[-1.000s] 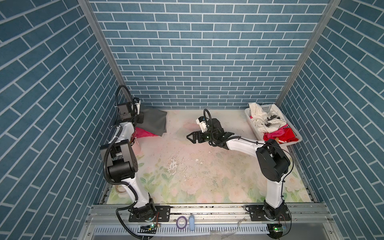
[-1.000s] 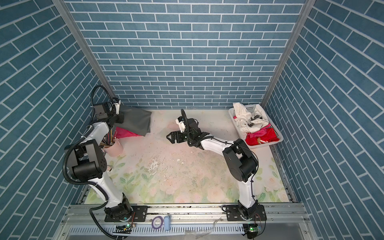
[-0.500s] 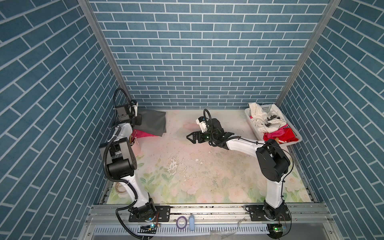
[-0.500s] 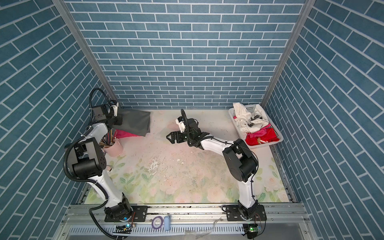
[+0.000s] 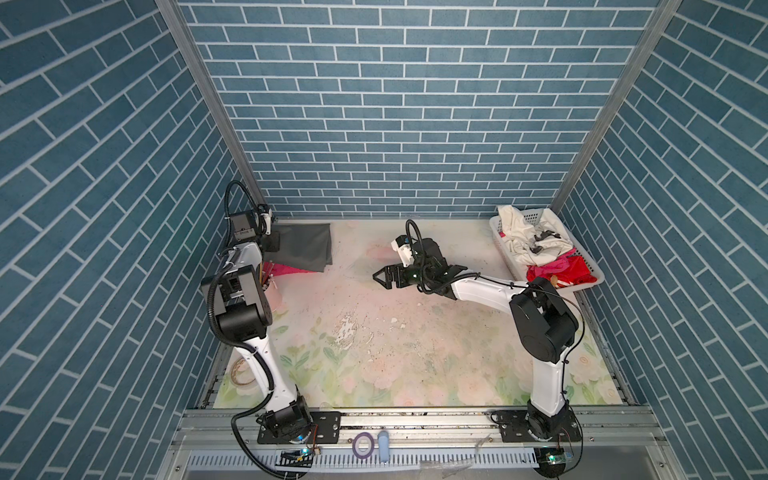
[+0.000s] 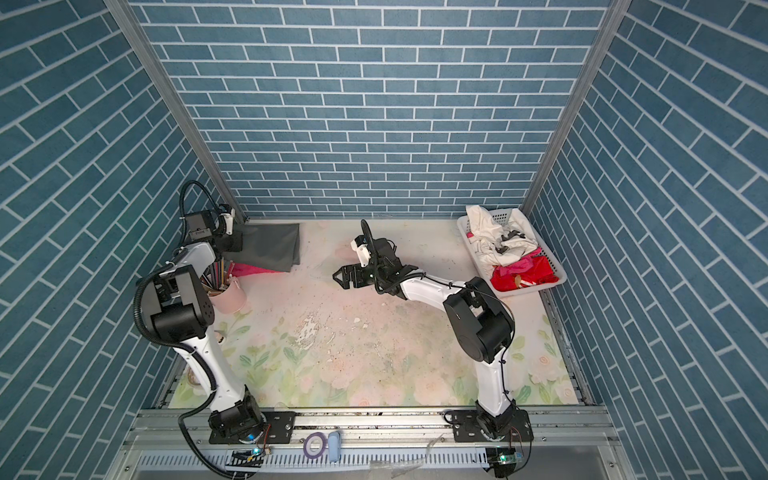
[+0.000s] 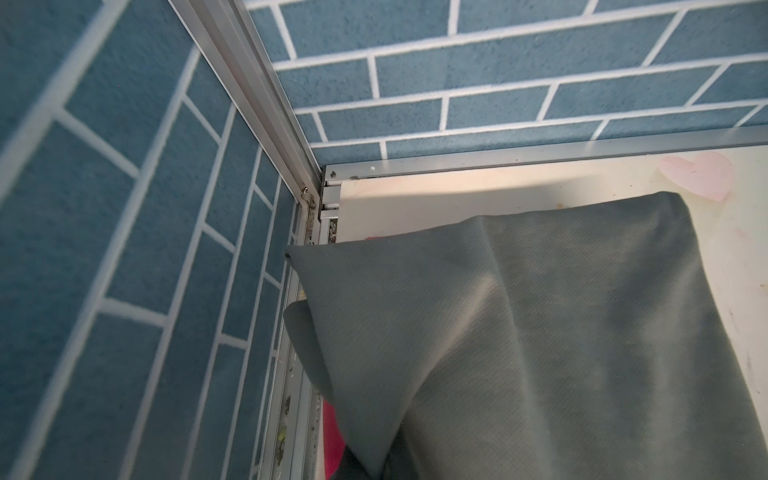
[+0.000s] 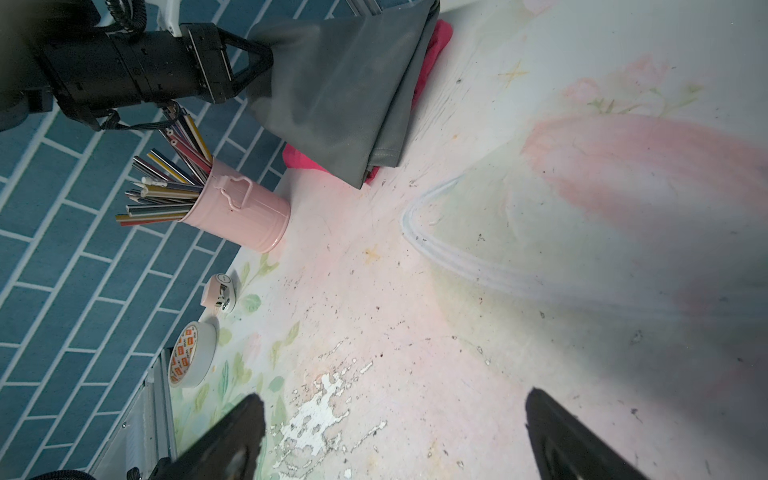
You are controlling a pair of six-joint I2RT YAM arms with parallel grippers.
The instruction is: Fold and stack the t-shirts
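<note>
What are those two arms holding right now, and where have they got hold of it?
The left gripper pinches the dark grey t-shirt by one lifted edge. The right gripper is open and holds nothing.

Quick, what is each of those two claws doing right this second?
Left gripper: closed, holding the dark grey t-shirt.
Right gripper: open, holding nothing.

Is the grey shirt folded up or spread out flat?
Folded. The dark grey t-shirt is a compact rectangle with stacked layers showing at its edge, lying over the pink t-shirt.
</note>
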